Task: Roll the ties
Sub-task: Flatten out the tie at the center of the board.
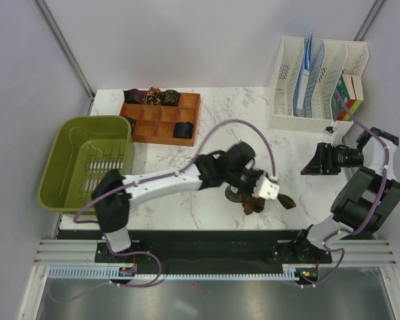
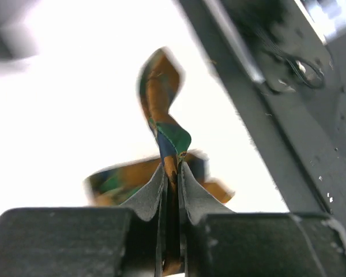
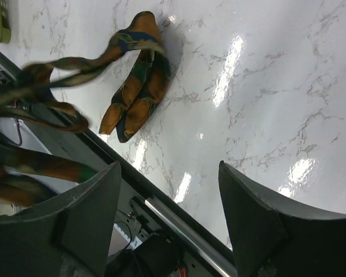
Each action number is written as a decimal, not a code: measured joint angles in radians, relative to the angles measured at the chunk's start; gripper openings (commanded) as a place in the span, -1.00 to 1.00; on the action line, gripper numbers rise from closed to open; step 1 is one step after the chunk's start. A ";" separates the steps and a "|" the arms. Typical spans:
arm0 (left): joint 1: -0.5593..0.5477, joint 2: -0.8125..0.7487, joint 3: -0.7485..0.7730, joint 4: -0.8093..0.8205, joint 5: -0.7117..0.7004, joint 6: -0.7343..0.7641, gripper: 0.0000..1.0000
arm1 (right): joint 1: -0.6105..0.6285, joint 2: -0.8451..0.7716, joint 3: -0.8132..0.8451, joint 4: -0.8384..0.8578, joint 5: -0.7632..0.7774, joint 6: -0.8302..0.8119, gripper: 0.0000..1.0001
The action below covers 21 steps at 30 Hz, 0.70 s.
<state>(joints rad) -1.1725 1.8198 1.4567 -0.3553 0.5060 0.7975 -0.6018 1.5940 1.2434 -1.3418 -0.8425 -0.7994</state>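
Observation:
A tie (image 1: 253, 204) patterned in orange, green and blue lies bunched on the marble near the table's front edge, one end trailing right (image 1: 287, 202). My left gripper (image 1: 259, 195) hangs over it and is shut on a strip of that tie (image 2: 161, 92), which rises twisted from between the jaws (image 2: 172, 167). My right gripper (image 1: 308, 165) is to the right, apart from the tie, and open with nothing between its fingers (image 3: 167, 179). In the right wrist view the tie's folded end (image 3: 135, 98) lies on the marble ahead of the fingers, with loose loops at the left.
A wooden compartment tray (image 1: 161, 123) at the back holds several rolled ties (image 1: 153, 97). A green basket (image 1: 60, 160) stands at the left. A white file organizer (image 1: 317, 77) stands at the back right. The black front rail (image 3: 179, 228) runs along the table edge.

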 measured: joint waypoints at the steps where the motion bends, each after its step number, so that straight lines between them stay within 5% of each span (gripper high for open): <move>1: 0.044 -0.061 -0.011 0.013 0.029 -0.036 -0.89 | 0.004 0.005 0.000 -0.002 -0.001 -0.008 0.49; 11: 0.405 -0.517 -0.333 0.142 0.142 -0.336 -0.87 | 0.251 0.014 -0.012 0.119 0.005 0.068 0.69; 21: 0.603 -0.598 -0.591 0.190 0.139 -0.529 -0.83 | 0.737 -0.028 -0.145 0.469 0.111 0.322 0.79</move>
<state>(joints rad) -0.5697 1.2217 0.8661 -0.1654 0.6449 0.2680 0.1356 1.5661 1.0985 -0.8726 -0.7311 -0.4778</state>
